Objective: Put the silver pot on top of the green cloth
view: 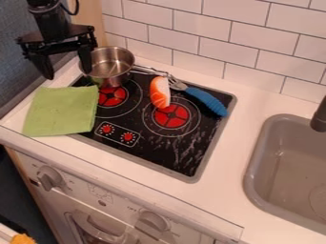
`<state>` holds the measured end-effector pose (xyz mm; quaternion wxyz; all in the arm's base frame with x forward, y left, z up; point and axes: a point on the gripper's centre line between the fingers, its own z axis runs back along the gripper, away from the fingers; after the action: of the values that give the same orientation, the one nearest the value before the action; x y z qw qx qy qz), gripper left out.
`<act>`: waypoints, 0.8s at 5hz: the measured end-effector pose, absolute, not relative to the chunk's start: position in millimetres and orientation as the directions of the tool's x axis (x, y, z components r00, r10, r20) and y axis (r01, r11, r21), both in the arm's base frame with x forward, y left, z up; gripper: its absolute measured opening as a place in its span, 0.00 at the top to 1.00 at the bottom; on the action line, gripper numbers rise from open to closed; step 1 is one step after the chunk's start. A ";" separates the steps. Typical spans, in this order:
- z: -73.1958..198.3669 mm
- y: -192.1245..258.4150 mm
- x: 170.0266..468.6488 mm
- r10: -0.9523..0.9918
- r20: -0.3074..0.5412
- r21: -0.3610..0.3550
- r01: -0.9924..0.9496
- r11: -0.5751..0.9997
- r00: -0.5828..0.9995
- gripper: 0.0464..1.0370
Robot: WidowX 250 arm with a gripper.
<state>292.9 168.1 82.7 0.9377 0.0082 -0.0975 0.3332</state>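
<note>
The black pincer [66, 70] is at the upper left of the camera view, and it is released: its two fingers stand wide apart, and nothing is between them. One finger is at the left rim of the silver pot [109, 71]; I cannot tell if they are touching. The pot stands upright at the back left corner of the black stove top [143, 127], and its handle points to the right. So the pot is not on the green cloth [60, 112], but behind it. This cloth lies flat in front of the pincer, partly on the white bench [239, 138] and partly over the left edge of the stove top. To the right of the pot there is one orange and white piece of toy food [159, 92]. Beside it lies a utensil with a blue handle [207, 100], slanting. Farther to the right is the grey sink [290, 167], with a dark tap [320, 116] at its edge. Behind is the white tile wall [210, 35].
</note>
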 end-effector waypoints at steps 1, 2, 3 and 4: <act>72.1 166.2 291.2 0.608 0.150 -0.045 -0.609 0.792 0.780 0.04; 78.1 158.9 303.8 0.410 0.141 -0.060 -0.406 0.912 0.901 0.04; 78.9 139.8 313.5 0.197 0.143 -0.020 -0.196 0.980 0.970 0.04; 79.4 132.0 319.3 0.012 0.158 0.028 -0.017 0.999 0.987 0.04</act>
<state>319.3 132.0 79.4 0.9967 0.0144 -0.0790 0.0072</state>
